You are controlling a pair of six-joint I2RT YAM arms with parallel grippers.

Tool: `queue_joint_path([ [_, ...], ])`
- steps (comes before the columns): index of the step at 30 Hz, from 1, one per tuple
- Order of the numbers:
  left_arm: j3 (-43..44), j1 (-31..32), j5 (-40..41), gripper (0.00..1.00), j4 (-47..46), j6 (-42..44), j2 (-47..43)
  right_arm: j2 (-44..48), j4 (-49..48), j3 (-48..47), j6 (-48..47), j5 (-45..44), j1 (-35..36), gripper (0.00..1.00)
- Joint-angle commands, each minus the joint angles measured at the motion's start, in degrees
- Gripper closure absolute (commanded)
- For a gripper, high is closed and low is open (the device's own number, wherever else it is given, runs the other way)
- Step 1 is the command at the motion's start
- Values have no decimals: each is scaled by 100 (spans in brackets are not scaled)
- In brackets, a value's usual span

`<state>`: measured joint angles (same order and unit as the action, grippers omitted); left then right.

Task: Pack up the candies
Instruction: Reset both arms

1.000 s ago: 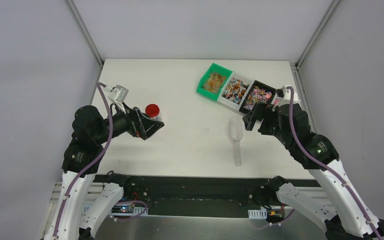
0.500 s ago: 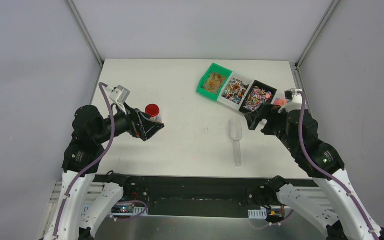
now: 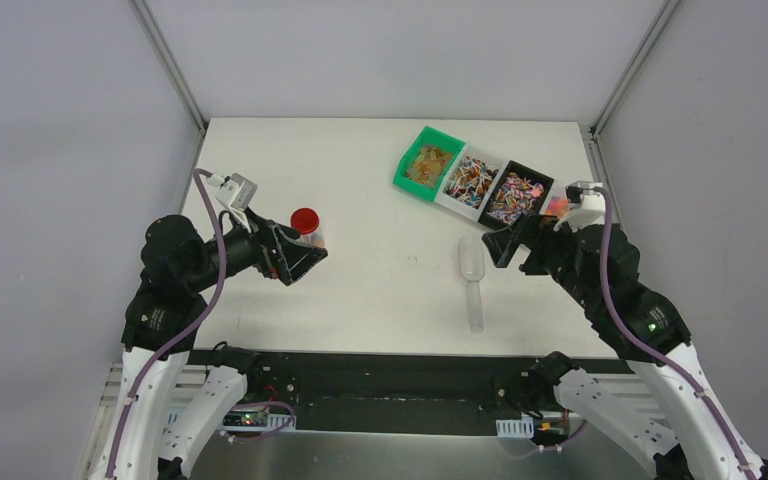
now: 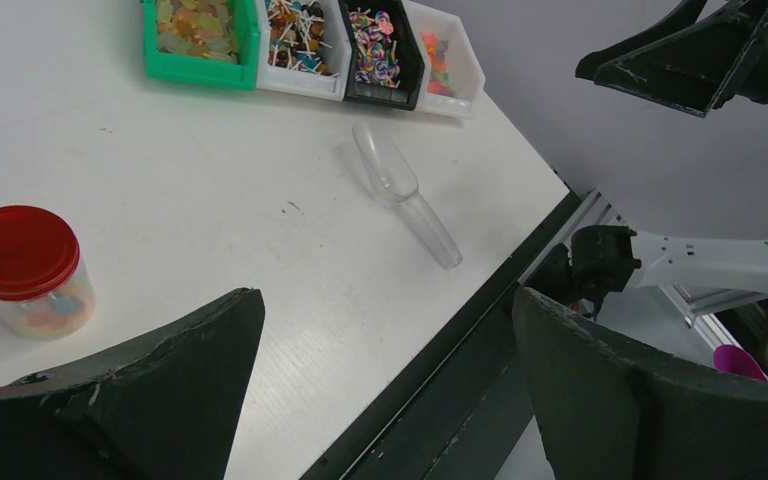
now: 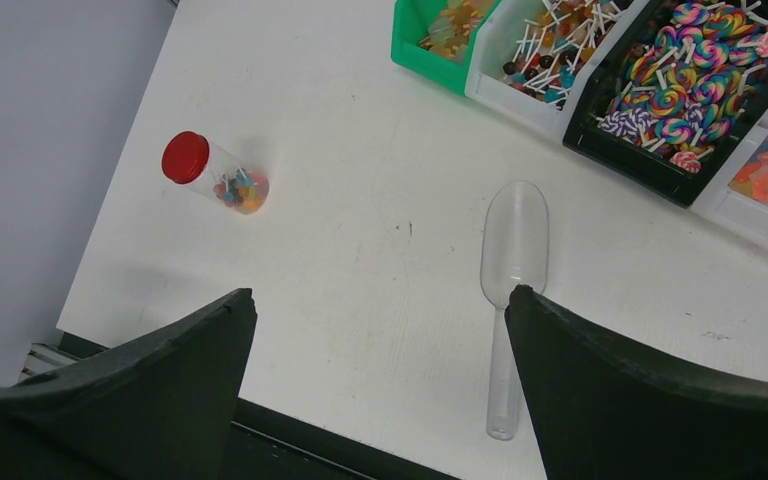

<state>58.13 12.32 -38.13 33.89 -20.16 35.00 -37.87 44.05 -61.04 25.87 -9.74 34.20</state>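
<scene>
The candies [image 5: 680, 95] fill four bins [image 5: 525, 95] in a row at the far right corner of the table [image 3: 360, 170]. The rightmost bin is partly behind the right arm [image 3: 610, 290] from above and cut off in the right wrist view. A few more sit in a red-lidded jar [image 5: 225, 180] near the left edge, too small to sort. From above, the left gripper [image 4: 388, 300] partly hides the jar. A clear scoop [image 5: 513, 250] lies toward the front edge. The left gripper and the right gripper [image 5: 380, 292] both hover, fingers spread, holding nothing.
</scene>
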Motion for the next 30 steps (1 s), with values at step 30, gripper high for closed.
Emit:
queue_joint_path([
  [30,341,8,302,1,230,39,-91,180,-35,22,265,-480,1,1],
])
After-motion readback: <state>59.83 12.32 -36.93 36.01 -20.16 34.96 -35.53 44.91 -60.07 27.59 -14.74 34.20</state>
